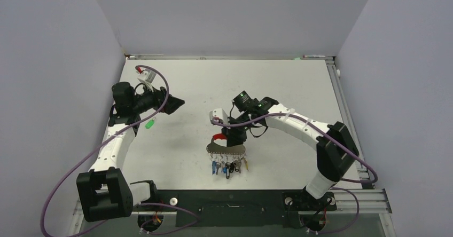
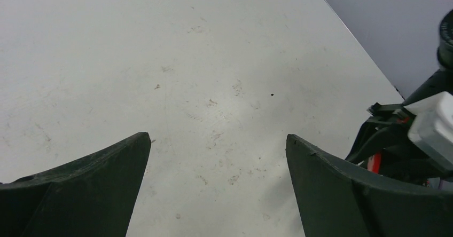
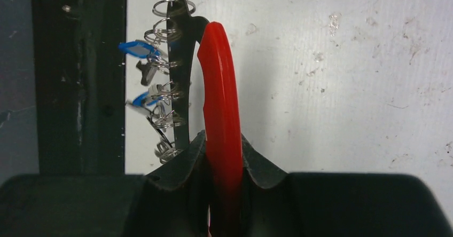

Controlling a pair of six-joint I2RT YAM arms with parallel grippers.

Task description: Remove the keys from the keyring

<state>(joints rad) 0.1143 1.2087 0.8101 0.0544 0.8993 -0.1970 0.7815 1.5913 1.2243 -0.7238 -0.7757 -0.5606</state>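
Near the left edge of the table (image 1: 299,87), about halfway back, the left gripper (image 1: 173,104) hung over the bare top with its jaws spread wide and nothing between them. Its wrist camera showed only scuffed white surface between the two dark fingers (image 2: 96,189). Just near of that gripper, toward the left edge, was a green key (image 1: 150,124), apart from the jaws. The pictures did not make clear whether it lay flat on the table. Farther right, close to the middle of the table and toward its near edge, hung the keyring (image 1: 227,149), a grey crescent with a red arc (image 1: 218,137) on its far side. The right gripper (image 1: 233,135) held it up off the table with its jaws closed tight on the red arc. In the right wrist view the arc (image 3: 221,114) ran up out of the pinched fingertips, and the thin dark edge of the crescent (image 3: 181,77) stood just to its left. The keys (image 1: 229,166) hung in a row from small wire rings along the crescent's near edge, pointing toward the near edge of the table, with blue, black and yellow heads among them. The right arm reached in from the near right corner.
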